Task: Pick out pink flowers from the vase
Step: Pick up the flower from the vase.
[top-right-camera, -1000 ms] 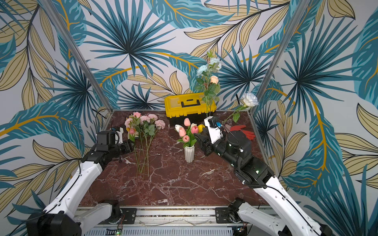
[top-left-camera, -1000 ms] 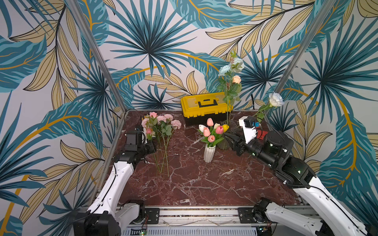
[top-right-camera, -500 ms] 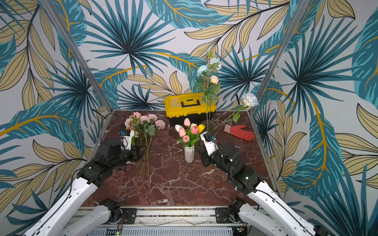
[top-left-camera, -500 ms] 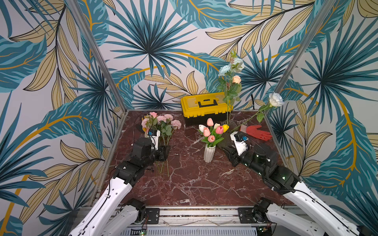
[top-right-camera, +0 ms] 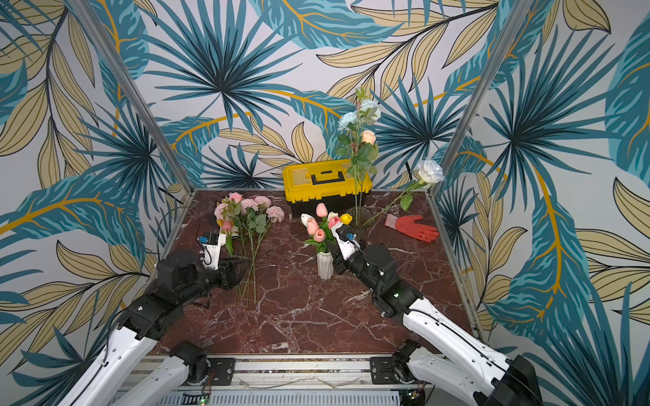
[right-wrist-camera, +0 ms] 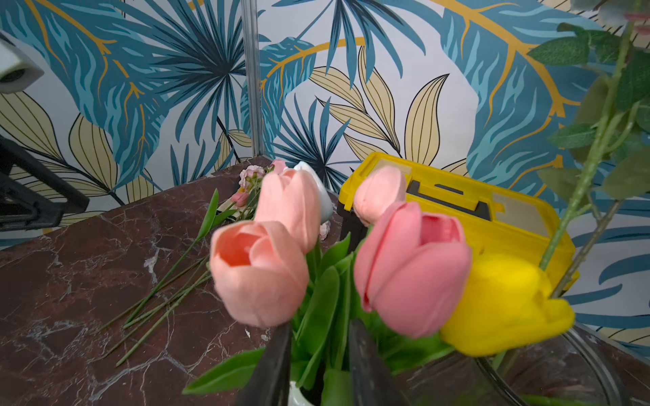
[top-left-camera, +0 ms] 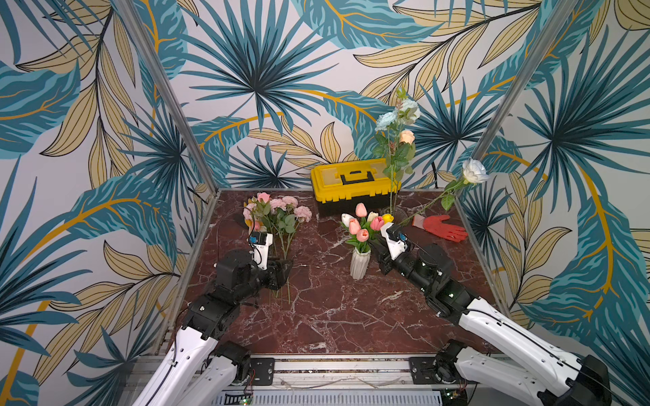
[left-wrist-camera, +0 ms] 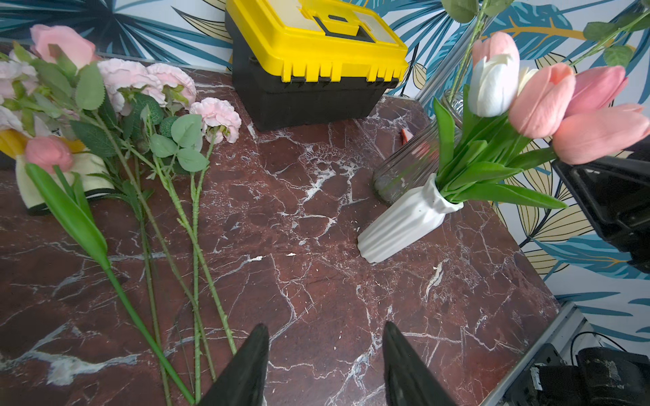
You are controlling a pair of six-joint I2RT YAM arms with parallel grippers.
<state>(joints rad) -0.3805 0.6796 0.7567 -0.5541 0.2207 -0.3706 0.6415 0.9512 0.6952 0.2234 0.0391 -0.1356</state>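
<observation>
A white ribbed vase [top-left-camera: 359, 263] [top-right-camera: 324, 266] [left-wrist-camera: 404, 225] stands mid-table with pink tulips [top-left-camera: 362, 234] [top-right-camera: 319, 234] [right-wrist-camera: 260, 274], a white one and a yellow one in it. More pink flowers [top-left-camera: 278, 207] [top-right-camera: 249, 205] [left-wrist-camera: 140, 77] lie flat at the back left, stems toward the front. My left gripper [top-left-camera: 285, 270] [left-wrist-camera: 325, 330] is open and empty, low beside the ends of those stems. My right gripper [top-left-camera: 374, 246] [right-wrist-camera: 318, 334] reaches in from the right just above the vase's mouth. Its fingers stand narrowly apart around green tulip stems and leaves.
A yellow toolbox [top-left-camera: 351, 179] sits against the back wall. Right of it a glass vase [top-left-camera: 395, 211] holds tall pale blue, peach and white roses. A red glove [top-left-camera: 443, 228] lies at the back right. A pale glove [left-wrist-camera: 88, 172] lies under the laid flowers.
The left arm drew back from the laid flowers toward the front, its jaws widening. The right arm swung in from the right to the white vase, and its jaws narrowed around the tulip stems.
</observation>
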